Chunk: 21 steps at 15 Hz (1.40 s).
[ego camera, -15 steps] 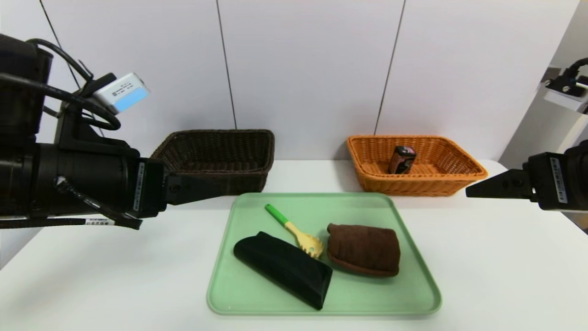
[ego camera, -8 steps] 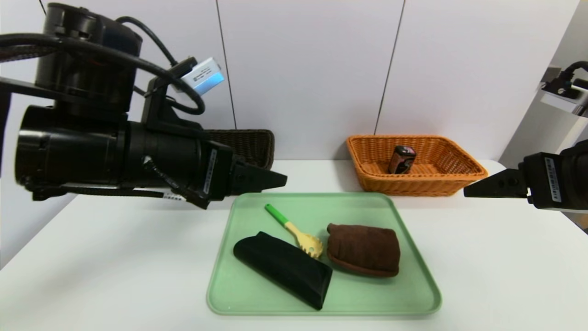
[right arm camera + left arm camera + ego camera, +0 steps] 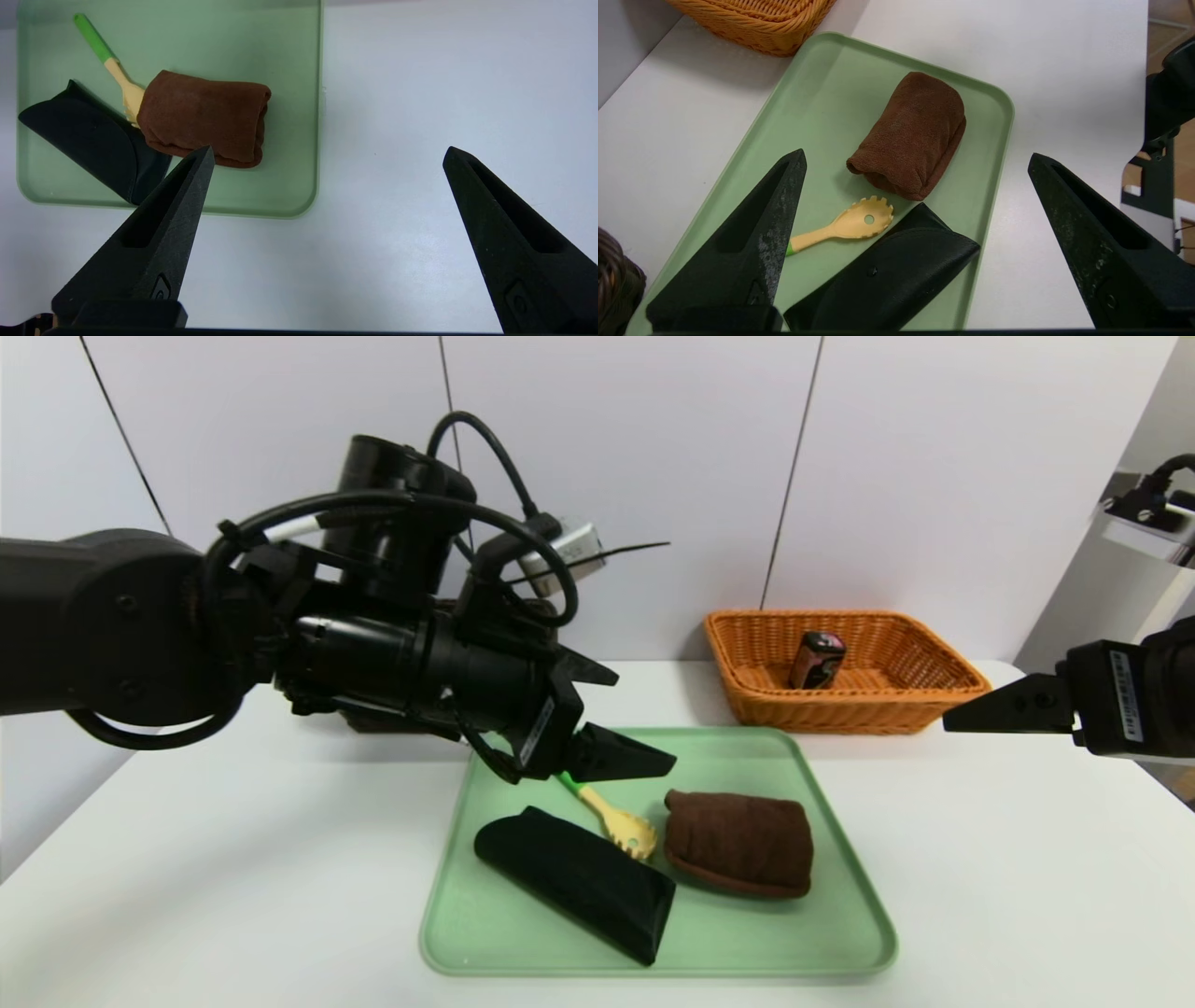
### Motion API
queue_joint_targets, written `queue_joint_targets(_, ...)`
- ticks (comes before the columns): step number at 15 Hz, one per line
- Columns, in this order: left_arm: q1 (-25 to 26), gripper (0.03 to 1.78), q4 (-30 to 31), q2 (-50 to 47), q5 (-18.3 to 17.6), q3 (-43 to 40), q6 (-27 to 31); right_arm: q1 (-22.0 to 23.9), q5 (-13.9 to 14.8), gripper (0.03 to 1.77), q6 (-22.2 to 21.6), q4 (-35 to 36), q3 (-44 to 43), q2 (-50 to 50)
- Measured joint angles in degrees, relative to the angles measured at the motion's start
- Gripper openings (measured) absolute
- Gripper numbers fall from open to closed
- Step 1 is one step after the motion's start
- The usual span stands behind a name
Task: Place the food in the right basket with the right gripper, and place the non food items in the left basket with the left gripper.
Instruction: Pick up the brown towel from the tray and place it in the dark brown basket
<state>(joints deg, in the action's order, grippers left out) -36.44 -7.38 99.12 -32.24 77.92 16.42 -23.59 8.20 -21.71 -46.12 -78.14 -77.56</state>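
pouch (image 3: 576, 884) before spoon (image 3: 627, 831), towel (image 3: 739, 845) right, all on tray (image 3: 747, 943)

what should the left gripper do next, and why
Probably ease the left gripper down over the brown towel: its jaws stand open and hold nothing, and the towel, a non-food item, lies on the tray.

I can't read any words or numbers. A white sticker with black lines and tiny marks is on the left gripper (image 3: 646, 717), and another is on the right gripper (image 3: 1008, 705). The little box (image 3: 818, 660) in the far right basket (image 3: 845, 711) has pink marks too small to read.
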Motion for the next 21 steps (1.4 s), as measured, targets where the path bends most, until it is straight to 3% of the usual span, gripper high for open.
queue_joint_targets(5,-3.5,1.69,0.2,6.2,0.3,2.0,6.9,0.3,-0.1,1.70,-1.3,-0.1,0.2,0.2)
queue_joint_targets(12,-9.8,1.69,0.2,15.9,3.1,8.9,8.7,0.5,-0.2,1.70,-1.4,-0.1,0.5,0.4)
queue_joint_targets(21,-10.9,1.69,0.2,25.9,4.5,13.1,10.3,2.1,-0.2,1.70,-1.4,-0.1,2.0,0.5)
